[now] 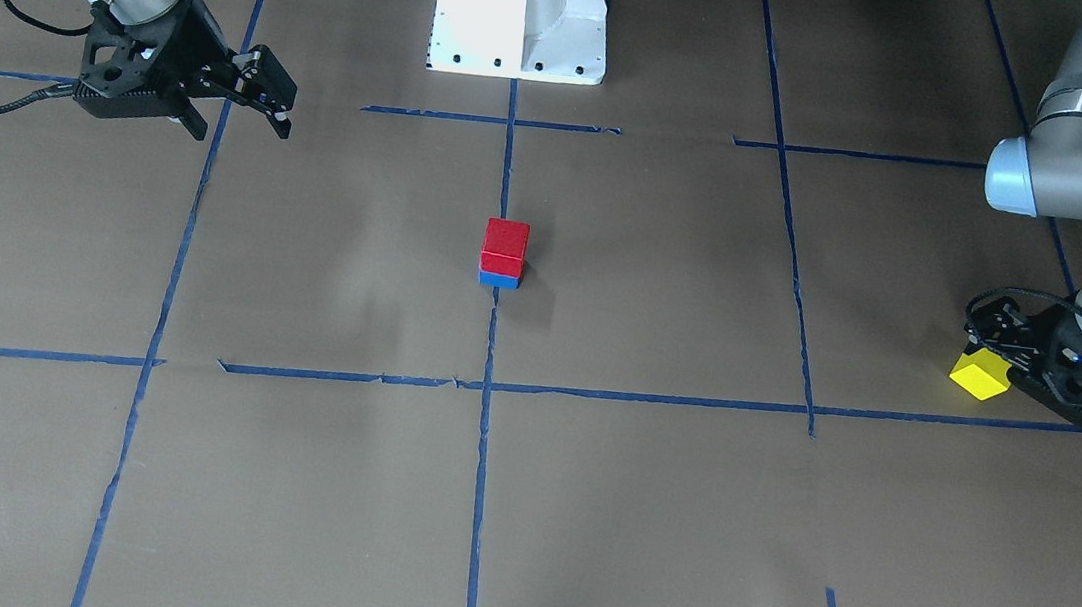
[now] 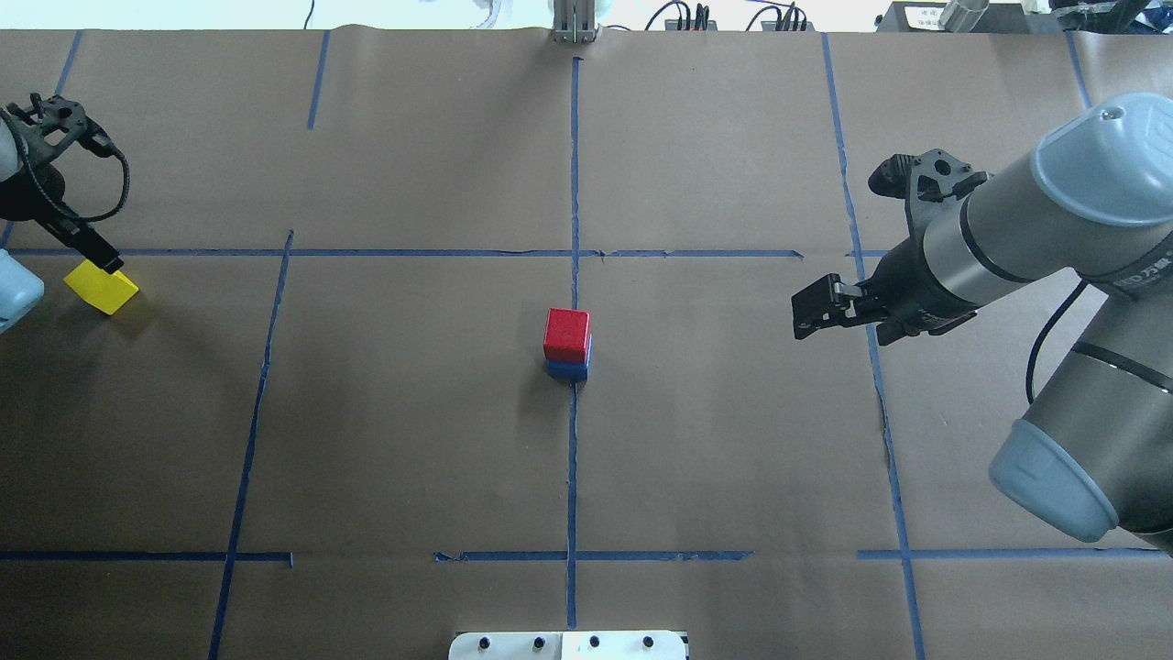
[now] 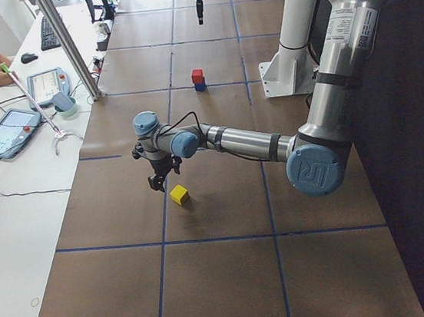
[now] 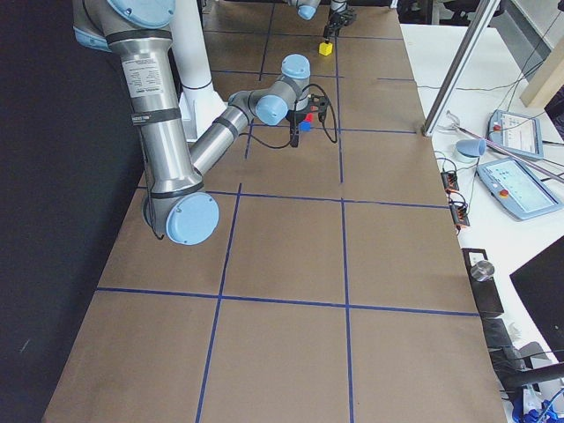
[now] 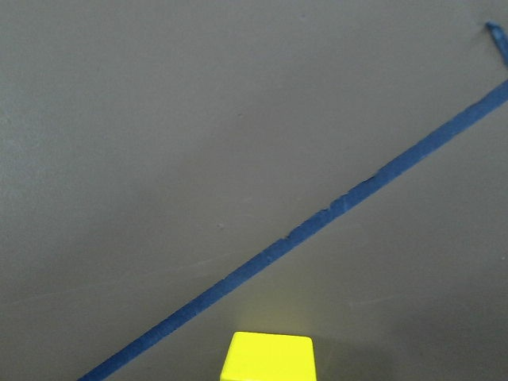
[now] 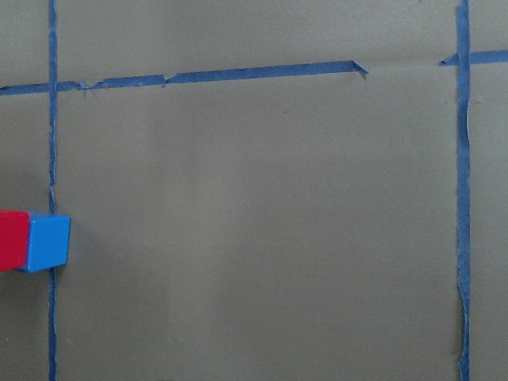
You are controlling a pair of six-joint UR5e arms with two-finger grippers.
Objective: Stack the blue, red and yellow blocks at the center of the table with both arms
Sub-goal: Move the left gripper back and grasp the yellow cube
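A red block [image 1: 505, 239] sits on a blue block [image 1: 498, 280] at the table's center; the stack also shows at the left edge of the right wrist view [image 6: 46, 242]. The yellow block [image 2: 101, 286] lies on the table far out on my left side. It shows at the bottom edge of the left wrist view [image 5: 270, 359]. My left gripper [image 2: 108, 264] hangs just above and beside it, looks open, and is not holding it. My right gripper [image 2: 808, 316] is open and empty, raised well to the right of the stack.
Brown paper with blue tape lines [image 2: 573, 183] covers the table. The robot's white base [image 1: 522, 10] stands at the table's edge. An operator with tablets [image 3: 7, 129] sits at a white side bench beyond a metal post [image 3: 75, 51].
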